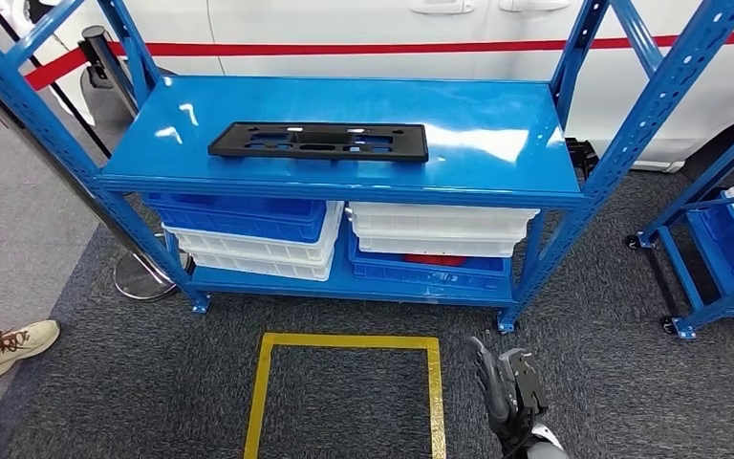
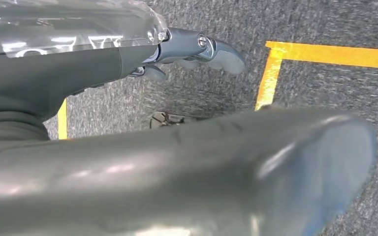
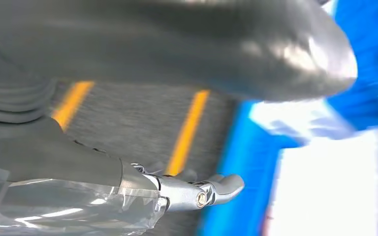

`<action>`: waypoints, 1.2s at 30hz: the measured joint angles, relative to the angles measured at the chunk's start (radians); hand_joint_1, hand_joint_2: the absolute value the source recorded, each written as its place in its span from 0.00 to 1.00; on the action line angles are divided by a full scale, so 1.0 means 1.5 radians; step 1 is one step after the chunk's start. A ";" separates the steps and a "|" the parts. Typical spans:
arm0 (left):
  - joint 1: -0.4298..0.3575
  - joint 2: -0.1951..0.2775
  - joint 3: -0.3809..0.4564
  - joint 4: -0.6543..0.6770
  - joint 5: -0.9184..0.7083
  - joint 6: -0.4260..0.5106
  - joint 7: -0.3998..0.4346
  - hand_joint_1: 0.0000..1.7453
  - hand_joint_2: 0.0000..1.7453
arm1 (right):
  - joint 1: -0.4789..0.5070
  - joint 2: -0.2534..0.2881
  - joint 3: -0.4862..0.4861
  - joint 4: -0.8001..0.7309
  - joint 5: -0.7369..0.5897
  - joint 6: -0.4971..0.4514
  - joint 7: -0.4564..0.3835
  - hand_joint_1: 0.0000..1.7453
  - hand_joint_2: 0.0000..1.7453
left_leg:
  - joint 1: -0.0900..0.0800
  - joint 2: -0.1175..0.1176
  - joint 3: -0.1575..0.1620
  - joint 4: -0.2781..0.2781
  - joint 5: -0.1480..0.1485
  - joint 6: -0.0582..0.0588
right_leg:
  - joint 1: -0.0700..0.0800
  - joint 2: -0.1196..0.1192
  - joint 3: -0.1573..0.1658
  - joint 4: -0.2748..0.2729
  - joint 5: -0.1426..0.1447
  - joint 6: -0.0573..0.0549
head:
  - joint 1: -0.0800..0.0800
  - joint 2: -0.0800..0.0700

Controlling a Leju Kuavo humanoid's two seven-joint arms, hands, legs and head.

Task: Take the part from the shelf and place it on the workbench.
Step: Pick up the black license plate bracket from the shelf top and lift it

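A flat black plastic part (image 1: 319,142) with several cut-outs lies on the top board of the blue shelf (image 1: 497,134), left of its middle. My right hand (image 1: 509,387) rises at the bottom of the head view, over the carpet in front of the shelf, fingers apart and holding nothing. In the right wrist view the right hand (image 3: 187,189) is empty, with the blue shelf blurred beyond it. In the left wrist view my left hand (image 2: 192,49) hangs over the grey carpet with nothing in it, fingers loosely apart.
Blue and white bins (image 1: 248,229) fill the lower shelf. A yellow taped square (image 1: 344,382) marks the carpet before the shelf. A person's shoe (image 1: 14,346) stands at the left. A barrier post base (image 1: 143,273) sits by the shelf's left leg. Another blue rack (image 1: 726,249) stands right.
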 joint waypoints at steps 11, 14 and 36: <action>-0.002 -0.002 0.021 0.003 0.000 0.000 -0.003 0.00 0.00 | -0.006 0.007 0.085 -0.244 -0.088 0.035 -0.047 0.00 0.00 | -0.007 0.004 0.082 -0.203 0.101 0.037 | 0.002 -0.001 -0.014 0.048 -0.036 0.025 | 0.002 0.000; -0.004 -0.004 0.028 0.003 0.001 0.000 -0.003 0.00 0.00 | -0.007 0.004 0.116 -0.311 -0.106 0.039 -0.058 0.00 0.00 | -0.007 0.005 0.083 -0.203 0.100 0.040 | -0.002 0.001 -0.074 0.157 -0.075 0.032 | 0.002 0.000; -0.006 -0.017 0.090 0.014 -0.009 0.003 -0.011 0.00 0.00 | -0.032 -0.060 0.385 -0.758 -0.282 0.043 -0.152 0.00 0.00 | -0.009 0.011 0.079 -0.181 0.084 0.015 | 0.002 0.003 -0.017 0.003 0.013 0.009 | 0.000 0.000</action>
